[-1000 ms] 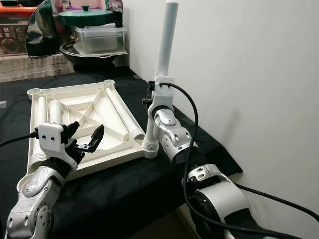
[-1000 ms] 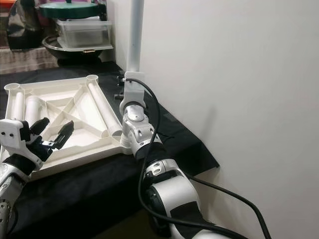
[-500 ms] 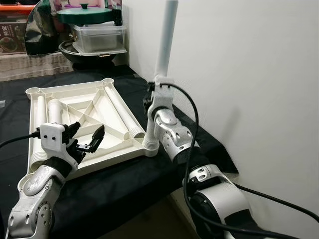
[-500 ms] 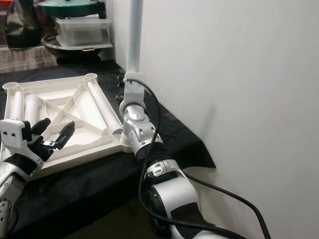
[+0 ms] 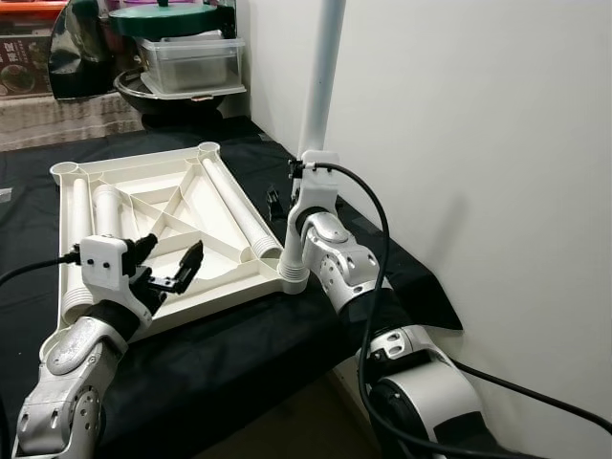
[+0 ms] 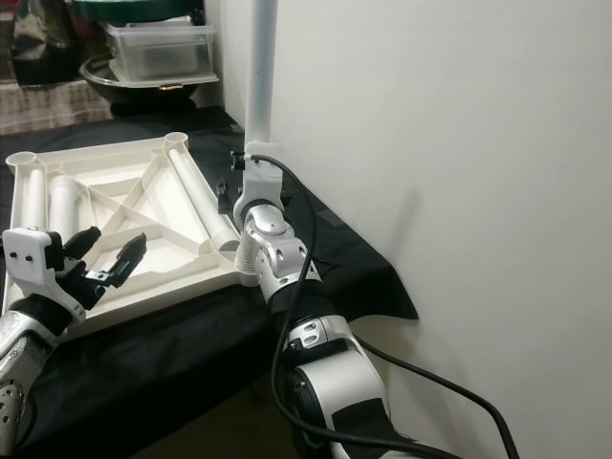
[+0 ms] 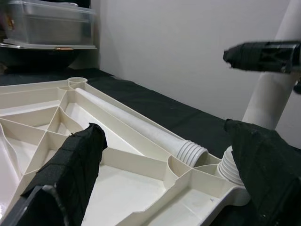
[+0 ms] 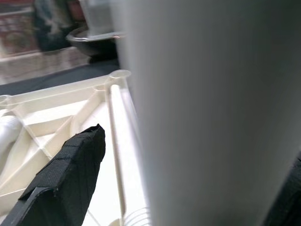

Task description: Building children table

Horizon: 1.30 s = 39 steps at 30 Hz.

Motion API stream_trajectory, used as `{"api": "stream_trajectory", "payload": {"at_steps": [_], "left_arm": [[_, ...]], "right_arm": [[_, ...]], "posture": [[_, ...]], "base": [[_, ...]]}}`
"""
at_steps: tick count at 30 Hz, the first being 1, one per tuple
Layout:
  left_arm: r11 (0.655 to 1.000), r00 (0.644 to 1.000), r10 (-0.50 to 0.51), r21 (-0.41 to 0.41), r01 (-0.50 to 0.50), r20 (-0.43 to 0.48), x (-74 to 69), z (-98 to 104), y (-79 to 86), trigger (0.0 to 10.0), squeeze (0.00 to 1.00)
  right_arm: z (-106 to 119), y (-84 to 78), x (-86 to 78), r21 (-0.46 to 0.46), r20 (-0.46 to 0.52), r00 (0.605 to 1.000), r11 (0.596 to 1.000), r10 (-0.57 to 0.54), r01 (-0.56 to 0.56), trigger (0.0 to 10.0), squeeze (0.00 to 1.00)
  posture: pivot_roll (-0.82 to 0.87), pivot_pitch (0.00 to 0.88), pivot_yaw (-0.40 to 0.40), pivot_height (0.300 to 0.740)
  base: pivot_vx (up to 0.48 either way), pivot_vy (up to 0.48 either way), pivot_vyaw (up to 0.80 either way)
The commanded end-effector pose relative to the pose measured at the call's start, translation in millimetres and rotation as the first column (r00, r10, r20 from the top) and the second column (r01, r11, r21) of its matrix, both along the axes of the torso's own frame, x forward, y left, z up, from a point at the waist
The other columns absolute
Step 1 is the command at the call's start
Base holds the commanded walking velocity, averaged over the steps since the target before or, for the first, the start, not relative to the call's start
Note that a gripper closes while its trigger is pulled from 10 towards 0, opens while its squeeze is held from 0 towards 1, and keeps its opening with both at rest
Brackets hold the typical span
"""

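Note:
The cream table top (image 5: 134, 164) lies upside down on a black cloth. One white leg (image 5: 320, 86) stands upright in its near right corner socket (image 5: 295, 274). My right gripper (image 5: 290, 196) is open around that leg, low on its shaft; a black finger (image 8: 70, 179) stands apart from it. A loose leg (image 5: 234, 206) lies along the right side inside the top, and two more (image 5: 105, 215) lie at the left. My left gripper (image 5: 170, 254) hovers open over the near left part of the top, holding nothing.
A white wall (image 5: 478, 143) rises close on the right, just behind the upright leg. At the back stand a clear plastic box (image 5: 191, 67), a dark bowl and a green lid. The cloth-covered surface ends at a front edge (image 5: 239, 382) near me.
The right gripper's fingers have drawn away from the upright leg, which stays standing in its socket. The camera has shifted slightly. The left gripper holds the same pose.

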<state>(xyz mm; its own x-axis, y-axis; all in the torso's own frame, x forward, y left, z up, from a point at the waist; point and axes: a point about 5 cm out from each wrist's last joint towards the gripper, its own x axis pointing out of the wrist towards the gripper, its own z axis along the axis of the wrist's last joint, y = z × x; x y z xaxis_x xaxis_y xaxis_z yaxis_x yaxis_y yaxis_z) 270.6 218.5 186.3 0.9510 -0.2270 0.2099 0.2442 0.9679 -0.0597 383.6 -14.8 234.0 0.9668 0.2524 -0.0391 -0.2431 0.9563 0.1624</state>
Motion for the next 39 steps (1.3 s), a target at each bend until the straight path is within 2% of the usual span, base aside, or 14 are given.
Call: {"api": "stream_trajectory", "payload": {"at_steps": [1,3,6,13,14,17,20,23,24,35,36,37,38,39], "left_arm": [[1.0,1.0,-0.004,0.013,0.004,-0.012,0.8,-2,1.7,10.0,0.0],[1.0,1.0,-0.005,0.013,0.005,-0.012,0.8,-2,1.8,10.0,0.0],[1.0,1.0,-0.006,0.013,0.006,-0.014,0.6,-3,2.1,10.0,0.0],[1.0,1.0,-0.007,0.013,0.007,-0.016,0.2,-4,2.1,10.0,0.0],[1.0,1.0,-0.009,0.016,0.01,-0.018,0.0,-4,2.3,10.0,0.0],[1.0,1.0,-0.009,0.02,0.01,-0.018,0.4,-3,3.8,10.0,0.0],[1.0,1.0,-0.01,0.023,0.01,-0.018,0.9,-3,4.0,10.0,0.0],[1.0,1.0,-0.012,0.023,0.012,-0.018,1.4,-3,3.8,10.0,0.0],[1.0,1.0,-0.014,0.022,0.015,-0.016,1.8,-2,2.7,10.0,0.0],[1.0,1.0,-0.01,0.021,0.01,-0.017,0.1,-3,3.2,10.0,0.0],[1.0,1.0,-0.007,0.021,0.007,-0.018,-0.2,-4,3.9,10.0,0.0],[1.0,1.0,-0.007,0.021,0.007,-0.018,-0.2,-4,3.9,10.0,0.0],[1.0,1.0,-0.005,0.021,0.006,-0.018,-0.2,-4,4.0,10.0,0.0],[1.0,1.0,-0.005,0.021,0.005,-0.018,-0.5,-4,4.0,10.0,0.0]], "right_arm": [[1,0.8,-4.8,0.017,0.0,0.997,0.997,0.074,-0.074,10.0,1.0],[6,-4.4,-4.4,0.008,0.02,0.995,0.995,0.098,-0.098,10.0,1.0],[21,-32.7,3.5,-0.055,0.081,0.981,0.983,0.178,-0.174,10.0,1.0],[24,-50.3,9.6,-0.105,0.086,0.97,0.97,0.227,-0.218,10.0,1.0],[26,-63.6,14.4,-0.13,0.09,0.948,0.947,0.305,-0.292,10.0,0.0],[27,-72.9,15.0,-0.131,0.093,0.908,0.91,0.407,-0.394,10.0,0.0],[30,-79.3,16.8,-0.118,0.117,0.898,0.904,0.423,-0.411,10.0,0.0],[34,-80.9,16.7,-0.089,0.155,0.862,0.876,0.482,-0.474,10.0,0.0],[35,-80.2,16.5,-0.089,0.177,0.831,0.849,0.528,-0.521,10.0,0.0],[33,-75.1,18.4,-0.07,0.206,0.783,0.807,0.587,-0.587,10.0,0.0],[32,-74.5,20.1,-0.077,0.206,0.782,0.807,0.588,-0.586,9.0,0.0],[32,-74.5,20.1,-0.077,0.206,0.782,0.807,0.588,-0.586,9.0,0.0],[31,-74.8,20.7,-0.08,0.205,0.783,0.807,0.588,-0.585,2.4,0.0],[30,-75.6,21.0,-0.085,0.204,0.782,0.807,0.588,-0.585,0.0,0.0]], "posture": [[0.05,0.0,-0.089,0.74],[0.05,0.0,-0.089,0.74],[0.05,0.0,-0.091,0.74],[0.06,0.0,-0.09,0.74],[0.07,0.0,-0.089,0.74],[0.07,0.0,-0.088,0.74],[0.07,0.0,-0.088,0.74],[0.07,0.0,-0.089,0.74],[0.08,0.0,-0.092,0.74],[0.1,0.0,-0.105,0.74],[0.1,0.0,-0.107,0.74],[0.1,0.0,-0.107,0.74],[0.1,0.0,-0.109,0.74],[0.1,0.0,-0.109,0.74]], "base": [[0.0,0.0,0.0],[0.0,0.0,0.0],[0.0,0.0,0.0],[0.0,0.0,0.0],[0.0,0.0,0.0],[0.0,0.0,0.0],[0.0,0.0,0.0],[0.0,0.0,0.0],[0.0,0.0,0.0],[0.0,0.0,0.0],[0.0,0.0,0.0],[0.0,0.0,0.0],[0.0,0.0,0.0],[0.0,0.0,0.0]]}}
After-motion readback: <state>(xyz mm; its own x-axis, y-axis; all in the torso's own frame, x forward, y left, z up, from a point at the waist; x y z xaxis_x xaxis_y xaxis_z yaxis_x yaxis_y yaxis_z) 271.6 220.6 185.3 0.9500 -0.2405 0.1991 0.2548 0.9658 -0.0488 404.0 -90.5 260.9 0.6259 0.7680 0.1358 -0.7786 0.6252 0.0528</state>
